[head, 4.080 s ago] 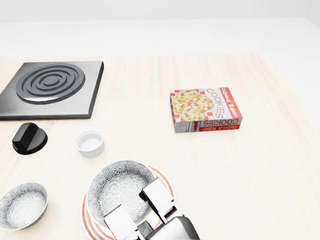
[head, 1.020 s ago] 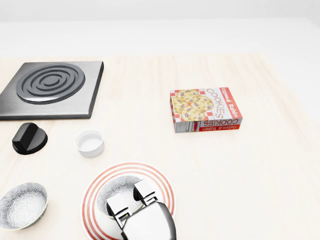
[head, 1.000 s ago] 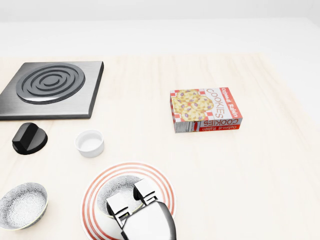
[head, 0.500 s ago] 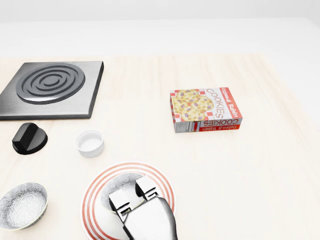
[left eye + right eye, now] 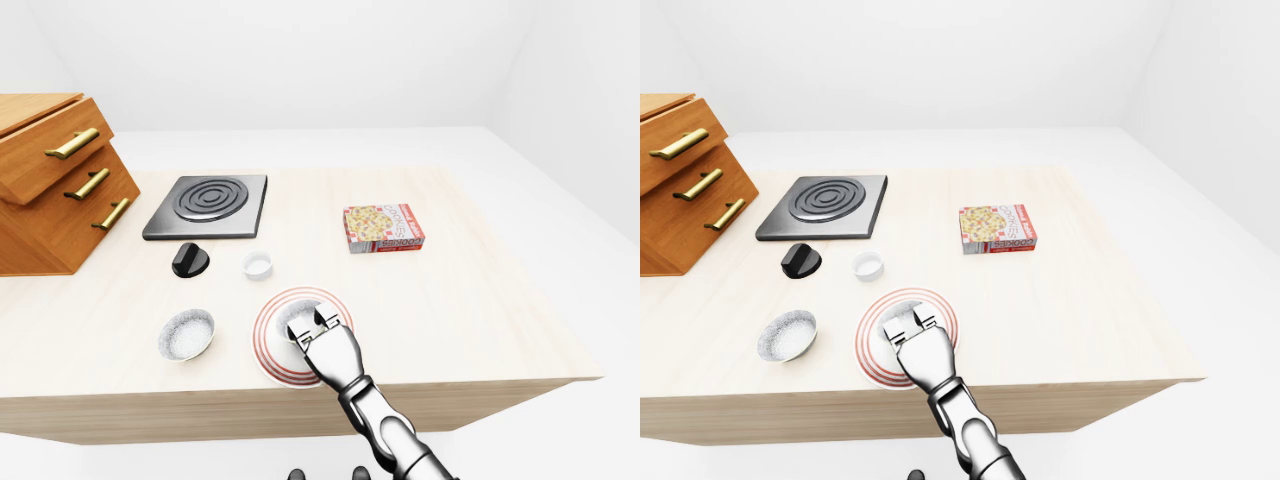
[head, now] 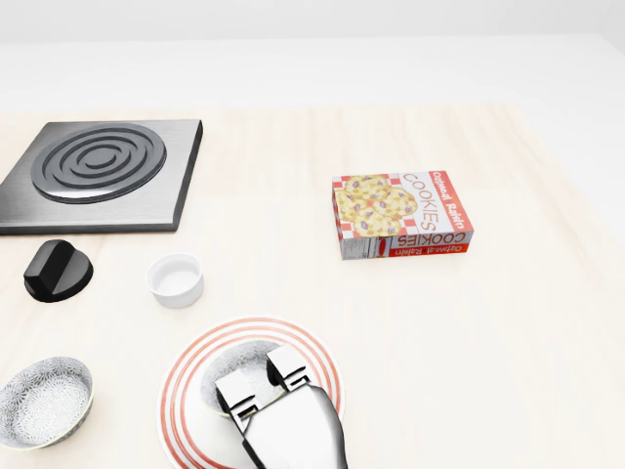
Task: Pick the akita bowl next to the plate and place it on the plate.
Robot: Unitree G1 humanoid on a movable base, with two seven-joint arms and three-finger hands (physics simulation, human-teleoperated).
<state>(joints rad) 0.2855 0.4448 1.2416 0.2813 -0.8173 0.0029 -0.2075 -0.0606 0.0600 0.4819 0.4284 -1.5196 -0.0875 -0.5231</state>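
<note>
On the red-ringed plate (image 6: 184, 386), the akita bowl (image 6: 234, 362) still sat tilted. The right hand (image 6: 285, 418) rested at its rim, grasp or release unclear. Placement looked nearly complete.

The only readable print is on the cookie box (image 6: 402, 215), which lies flat on the table between one and two o'clock from the striped plate (image 6: 176, 391). Its top face carries "COOKIES" in large dark letters, with "Oatmeal Raisin" in white on the red band along the edge at three o'clock (both run sideways in the head view). The narrow side at six o'clock repeats "COOKIES" and "Oatmeal Raisin", upside down. Nothing else shows legible writing.
</note>
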